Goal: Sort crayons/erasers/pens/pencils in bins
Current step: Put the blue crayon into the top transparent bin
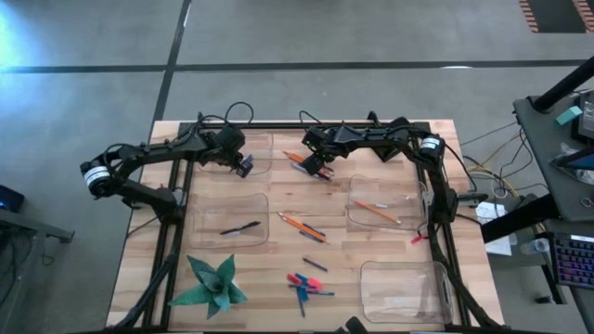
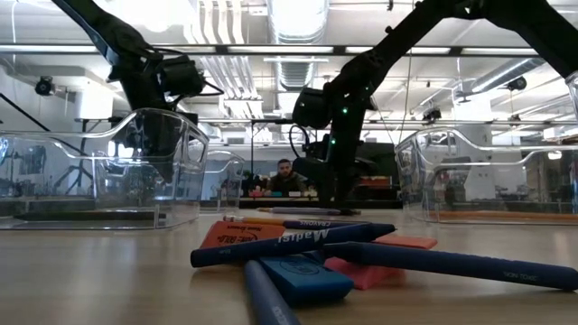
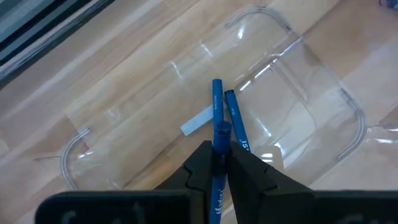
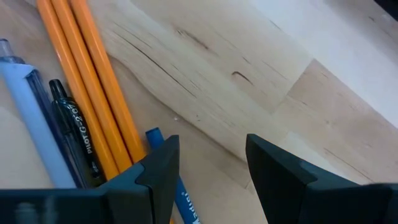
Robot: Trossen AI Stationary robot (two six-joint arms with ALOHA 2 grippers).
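- High view: the left gripper (image 1: pixel 243 165) hangs over the far-left bin (image 1: pixel 264 144), its fingers clamped on a blue crayon (image 3: pixel 217 134). In the left wrist view two more blue crayons (image 3: pixel 235 121) and a pale flat piece (image 3: pixel 198 121) lie in that clear bin below the held one.
- The right gripper (image 1: pixel 320 170) is low over the worktop (image 1: pixel 278 255) near the far middle, fingers apart around nothing, above a small cluster of sticks.
- Right wrist view: that cluster has three orange pencils (image 4: pixel 81 74) side by side, a black pen (image 4: pixel 73 130), a pale pen (image 4: pixel 31 118) and a blue crayon tip (image 4: pixel 163 152) just beside the left finger.
- The near-left bin (image 1: pixel 204 206) holds a black pen (image 1: pixel 241 227); the mid-right bin (image 1: pixel 408 199) holds one orange pencil (image 1: pixel 376 211); the near-right bin (image 1: pixel 404 289) looks bare.
- Two more pencils (image 1: pixel 302 225) lie loose mid-worktop.
- Erasers, pink-red (image 2: pixel 388 271) and blue (image 2: pixel 302 278), sit in a heap with blue crayons (image 2: pixel 298 242) at the near edge.
- A green paper plant (image 1: pixel 212 283) sits at the near left.
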